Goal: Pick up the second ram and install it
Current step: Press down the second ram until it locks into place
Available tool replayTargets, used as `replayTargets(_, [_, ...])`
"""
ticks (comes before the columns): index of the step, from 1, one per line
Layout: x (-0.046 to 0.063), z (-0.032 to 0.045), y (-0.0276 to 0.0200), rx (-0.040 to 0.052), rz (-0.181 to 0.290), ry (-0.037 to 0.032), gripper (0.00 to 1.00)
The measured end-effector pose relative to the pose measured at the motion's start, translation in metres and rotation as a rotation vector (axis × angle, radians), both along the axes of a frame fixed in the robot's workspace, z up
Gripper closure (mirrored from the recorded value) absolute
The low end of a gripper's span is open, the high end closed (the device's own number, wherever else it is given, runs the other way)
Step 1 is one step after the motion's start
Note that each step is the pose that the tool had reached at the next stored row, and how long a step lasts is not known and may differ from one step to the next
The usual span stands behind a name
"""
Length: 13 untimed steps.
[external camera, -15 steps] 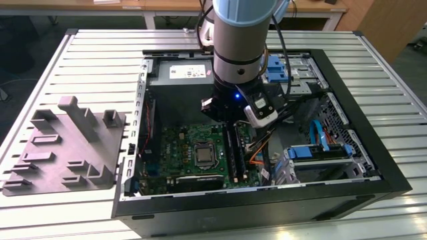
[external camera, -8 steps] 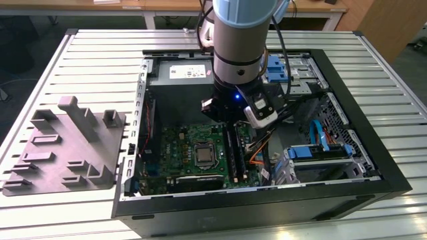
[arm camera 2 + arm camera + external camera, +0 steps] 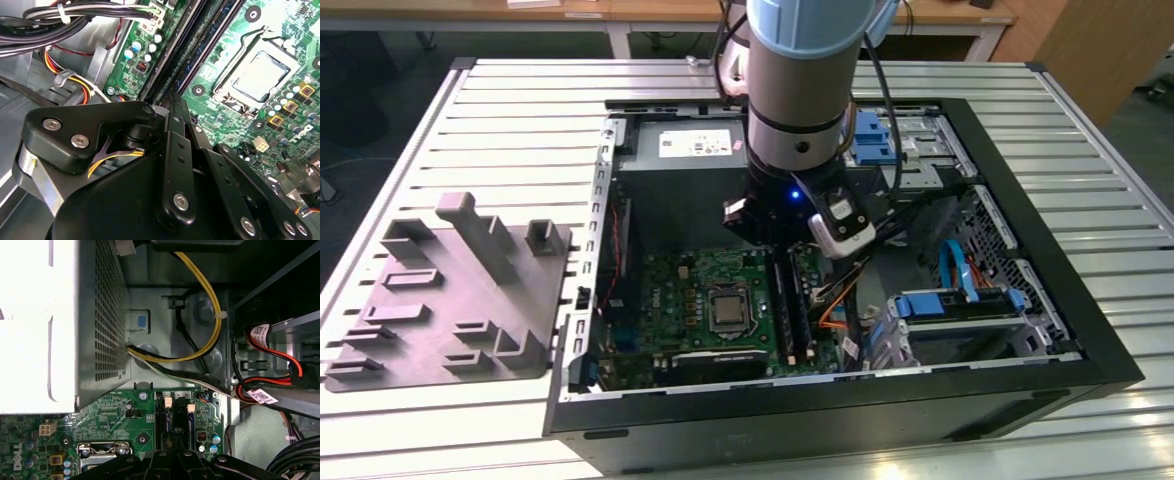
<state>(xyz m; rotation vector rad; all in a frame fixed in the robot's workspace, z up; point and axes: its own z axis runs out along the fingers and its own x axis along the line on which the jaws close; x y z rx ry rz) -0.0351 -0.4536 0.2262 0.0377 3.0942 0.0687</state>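
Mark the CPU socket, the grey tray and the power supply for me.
CPU socket (image 3: 260, 75): second wrist view, on the metal plate at its middle.
Grey tray (image 3: 420, 330): exterior view, on its flat base.
Power supply (image 3: 97, 315): first wrist view, on its perforated side wall.

One open computer case (image 3: 987, 385), one green motherboard (image 3: 674, 290) with one processor socket (image 3: 723, 306), two memory sticks (image 3: 790, 300) standing side by side in their slots, one grey plastic tray (image 3: 447, 300) beside the case, one robot arm (image 3: 801, 80), one metal slatted table (image 3: 520, 130)
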Motion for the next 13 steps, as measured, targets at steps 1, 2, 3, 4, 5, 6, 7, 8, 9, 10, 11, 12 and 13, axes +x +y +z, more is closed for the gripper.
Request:
replayTargets(1, [0.0,0.0,0.0,-0.0001,0.0,0.0,0.9])
replayTargets(2, [0.0,-0.0002,0.0,0.0001,0.0,0.0,0.9])
replayTargets(3, [0.0,-0.0011,0.0001,0.0005,0.0,-0.0002,0.9])
replayTargets(4, [0.0,-0.0022,0.0001,0.0004,0.0,-0.0001,0.9])
replayTargets(5, [0.0,-0.0026,0.0,0.0,0.0,0.0001,0.9])
replayTargets(6, [0.0,-0.0026,0.0,0.0,0.0,0.0001,0.9])
replayTargets(7, [0.0,-0.0026,0.0,-0.0001,0.0,0.0001,0.9])
replayTargets(8, [0.0,-0.0026,0.0,0.0,0.0,0.0001,0.9])
replayTargets(9, [0.0,-0.0031,0.0,0.0002,0.0,-0.0001,0.9])
replayTargets(10, [0.0,-0.0038,0.0001,0.0004,0.0,-0.0001,0.9])
replayTargets(11, [0.0,-0.0038,0.0,0.0001,0.0,0.0,0.9])
replayTargets(12, [0.0,-0.0038,0.0,0.0,0.0,0.0,0.9])
replayTargets(13, [0.0,-0.0038,0.0,0.0,0.0,0.0,0.9])
